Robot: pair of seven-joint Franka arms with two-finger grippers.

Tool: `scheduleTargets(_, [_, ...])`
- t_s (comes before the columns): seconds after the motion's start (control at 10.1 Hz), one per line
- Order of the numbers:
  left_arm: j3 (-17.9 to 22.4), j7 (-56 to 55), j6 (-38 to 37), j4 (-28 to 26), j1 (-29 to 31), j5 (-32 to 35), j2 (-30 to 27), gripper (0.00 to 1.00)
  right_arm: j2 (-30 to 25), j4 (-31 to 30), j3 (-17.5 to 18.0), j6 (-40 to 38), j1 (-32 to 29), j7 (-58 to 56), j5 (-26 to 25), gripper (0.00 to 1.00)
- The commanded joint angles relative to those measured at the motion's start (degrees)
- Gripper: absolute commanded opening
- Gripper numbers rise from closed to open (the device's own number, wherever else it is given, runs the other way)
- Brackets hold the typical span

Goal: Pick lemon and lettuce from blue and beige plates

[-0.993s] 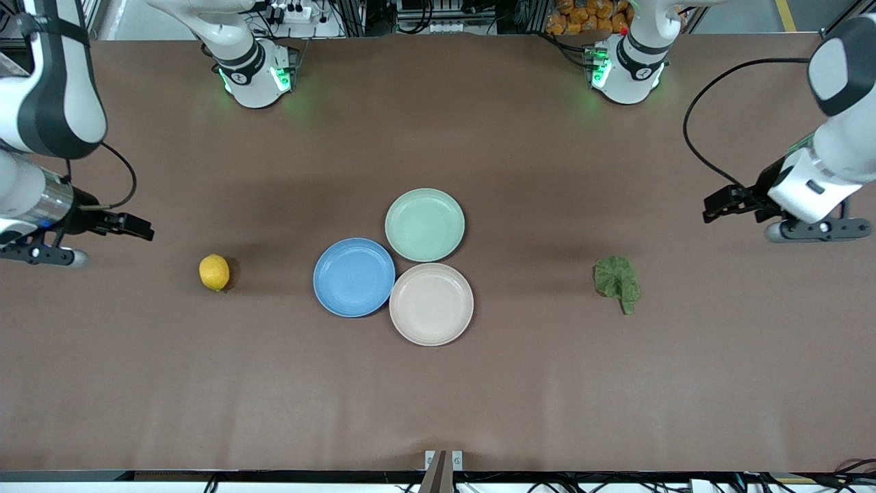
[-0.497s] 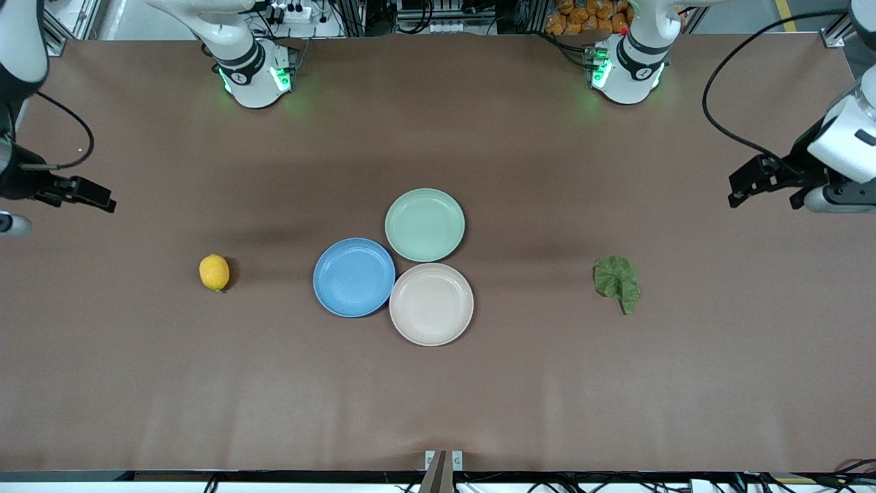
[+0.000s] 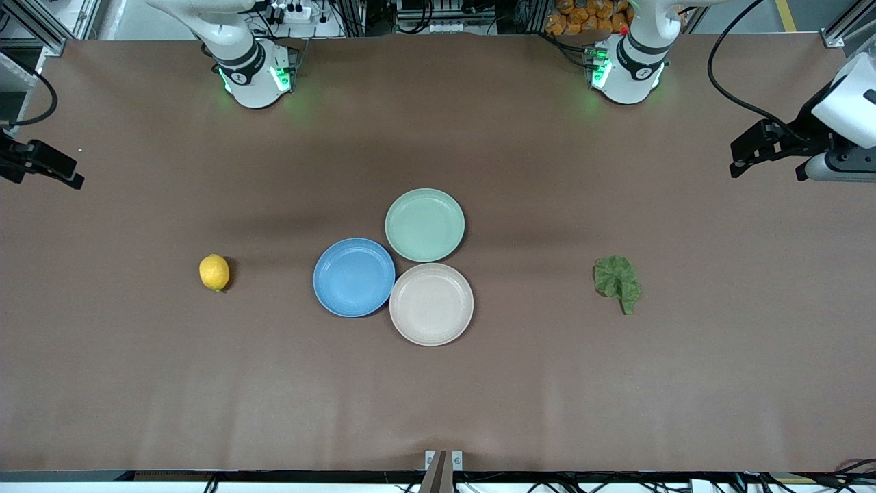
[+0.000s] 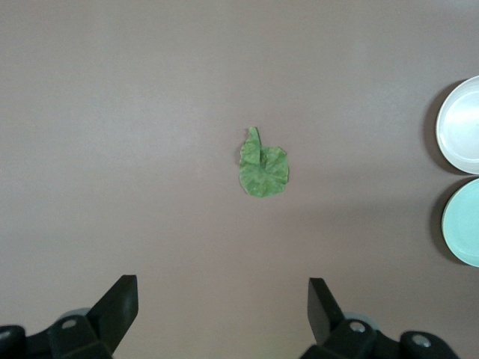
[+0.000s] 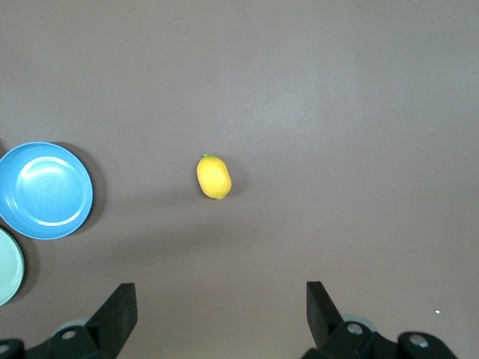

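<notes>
The lemon (image 3: 214, 272) lies on the bare table toward the right arm's end, apart from the empty blue plate (image 3: 354, 277). The lettuce (image 3: 618, 281) lies flat on the table toward the left arm's end, apart from the empty beige plate (image 3: 431, 304). My left gripper (image 3: 749, 150) is open and empty, high over the table's left-arm end. Its wrist view shows the lettuce (image 4: 262, 168) well off from the gripper (image 4: 221, 288). My right gripper (image 3: 58, 171) is open and empty, high over the right-arm end. Its wrist view shows the lemon (image 5: 214, 177) and blue plate (image 5: 45, 191), the gripper (image 5: 221, 288) far from both.
An empty mint-green plate (image 3: 424, 224) touches the blue and beige plates, farther from the front camera than both. The left wrist view catches the edges of the beige plate (image 4: 464, 123) and mint-green plate (image 4: 464, 224). Brown table surface lies all around.
Both arms have drawn back and up toward their ends of the table, away from the lemon and the lettuce. The lemon, lettuce and plates have not moved.
</notes>
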Motion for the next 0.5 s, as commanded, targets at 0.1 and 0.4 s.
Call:
scheduleTargets(0.1, [-1.13, 0.03, -1.67, 1.78, 0.85, 1.0, 0.3, 1.0, -2.16, 0.71, -0.16, -0.4, 1.63, 0.92, -0.38, 1.0])
scheduleTargets(0.4, [-1.13, -0.06, -1.67, 1.78, 0.85, 1.09, 0.3, 1.0, 0.2, 2.91, -1.91, 0.29, 3.39, 0.66, -0.38, 1.0])
